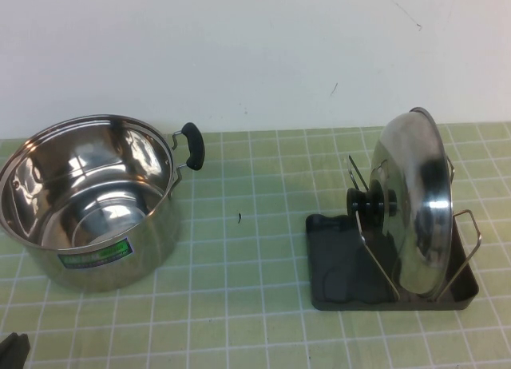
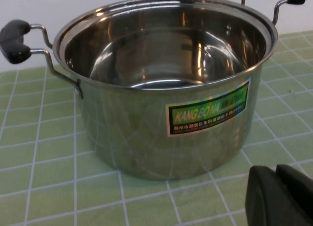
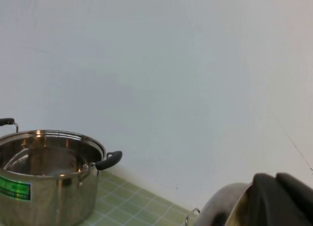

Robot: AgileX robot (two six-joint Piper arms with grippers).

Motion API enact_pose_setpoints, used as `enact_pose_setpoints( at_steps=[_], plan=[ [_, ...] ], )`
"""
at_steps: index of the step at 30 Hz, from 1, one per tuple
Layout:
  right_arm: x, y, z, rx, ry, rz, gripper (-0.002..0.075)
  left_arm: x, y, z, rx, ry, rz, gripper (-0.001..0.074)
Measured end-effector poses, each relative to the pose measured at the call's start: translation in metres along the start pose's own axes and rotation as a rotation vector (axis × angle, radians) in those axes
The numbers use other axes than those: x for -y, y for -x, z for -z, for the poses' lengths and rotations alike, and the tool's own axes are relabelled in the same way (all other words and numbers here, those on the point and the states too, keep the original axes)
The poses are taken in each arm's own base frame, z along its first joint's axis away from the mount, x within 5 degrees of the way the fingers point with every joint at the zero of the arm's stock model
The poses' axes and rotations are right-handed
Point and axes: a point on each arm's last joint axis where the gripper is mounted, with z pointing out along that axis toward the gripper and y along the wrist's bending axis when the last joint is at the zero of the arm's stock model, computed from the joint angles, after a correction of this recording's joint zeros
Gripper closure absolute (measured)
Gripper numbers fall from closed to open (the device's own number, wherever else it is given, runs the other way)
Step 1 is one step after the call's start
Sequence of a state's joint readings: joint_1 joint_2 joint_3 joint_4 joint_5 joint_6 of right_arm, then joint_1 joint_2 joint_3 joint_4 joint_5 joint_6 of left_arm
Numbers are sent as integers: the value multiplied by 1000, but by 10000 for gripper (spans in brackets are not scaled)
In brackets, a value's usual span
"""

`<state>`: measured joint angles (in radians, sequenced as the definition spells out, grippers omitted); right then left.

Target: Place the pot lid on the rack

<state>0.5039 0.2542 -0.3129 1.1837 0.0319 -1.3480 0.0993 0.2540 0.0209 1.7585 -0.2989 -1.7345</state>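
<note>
The pot lid point(image 1: 413, 201) stands on its edge in the rack point(image 1: 339, 265), leaning between the silver wire loops point(image 1: 467, 249), with its black knob point(image 1: 363, 201) facing left towards the pot. Nothing holds it. The lid's rim also shows in the right wrist view point(image 3: 220, 209), behind my right gripper point(image 3: 275, 177), whose fingers are together and empty; this gripper is out of the high view. My left gripper point(image 2: 276, 169) is shut and empty, low at the table's front left corner point(image 1: 12, 349), in front of the pot.
The deep steel pot point(image 1: 88, 213) with black side handles point(image 1: 192, 145) and a green label point(image 2: 208, 113) stands open at the left. A small dark speck point(image 1: 239, 218) lies on the green tiled mat between pot and rack. A white wall is behind.
</note>
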Motion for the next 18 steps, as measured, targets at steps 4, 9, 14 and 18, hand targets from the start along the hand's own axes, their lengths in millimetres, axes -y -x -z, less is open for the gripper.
enact_pose_setpoints(
  at_steps=[4,9,14,18],
  plan=[
    [0,0,0,-1,-1,-2,727,0,0,0,0,0,0,735],
    [7,-18,-1,-35,-102,-5,727,0,0,0,0,0,0,735],
    [21,-59,9,-85,-327,108,727,0,0,0,0,0,4,735],
    [22,-79,22,-35,-452,153,727,0,0,0,0,0,4,735]
  ],
)
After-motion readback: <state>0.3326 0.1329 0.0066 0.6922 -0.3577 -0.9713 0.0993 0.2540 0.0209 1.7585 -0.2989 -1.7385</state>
